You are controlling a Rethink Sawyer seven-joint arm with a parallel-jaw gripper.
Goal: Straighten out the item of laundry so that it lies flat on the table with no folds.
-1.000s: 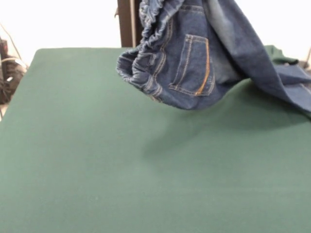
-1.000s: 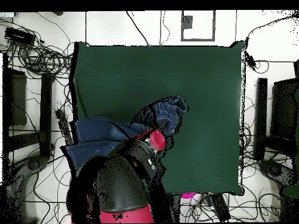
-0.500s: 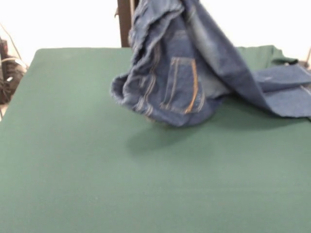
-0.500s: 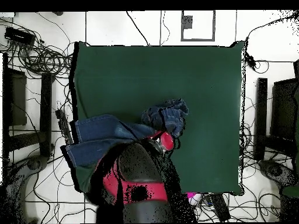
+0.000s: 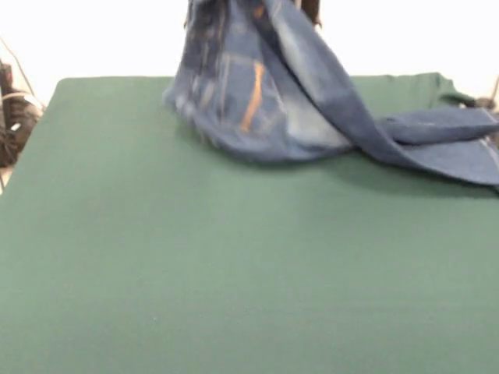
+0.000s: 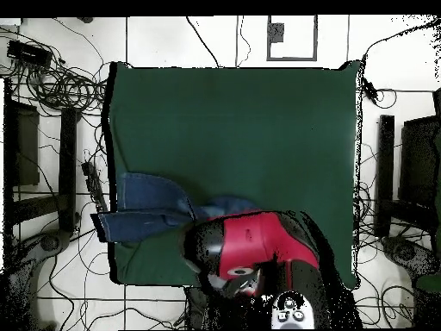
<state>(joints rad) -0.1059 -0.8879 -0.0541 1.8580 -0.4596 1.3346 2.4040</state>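
Note:
The item of laundry (image 5: 257, 93), a pair of blue jeans with orange stitching, hangs in a bunch from above the picture's top edge. Its lower part touches the table (image 5: 234, 273) at the far side. Both legs (image 5: 444, 140) trail off to the right, lying on the green top. From overhead, the legs (image 6: 146, 207) reach the table's (image 6: 232, 121) left edge, and the red and black arm (image 6: 258, 246) covers the raised part. The gripper itself is hidden behind the denim and under the arm. The lifted cloth shows that it is held.
Tangled cables (image 6: 60, 82) lie on the floor round the table, with more at the left (image 5: 12, 117). The green cover is rucked up at the far right corner (image 5: 452, 86). One leg hem overhangs the table's edge.
The held bunch of jeans has moved toward the far side of the table and sunk until it touches the top. Overhead, the arm has drawn back toward its base and swung right.

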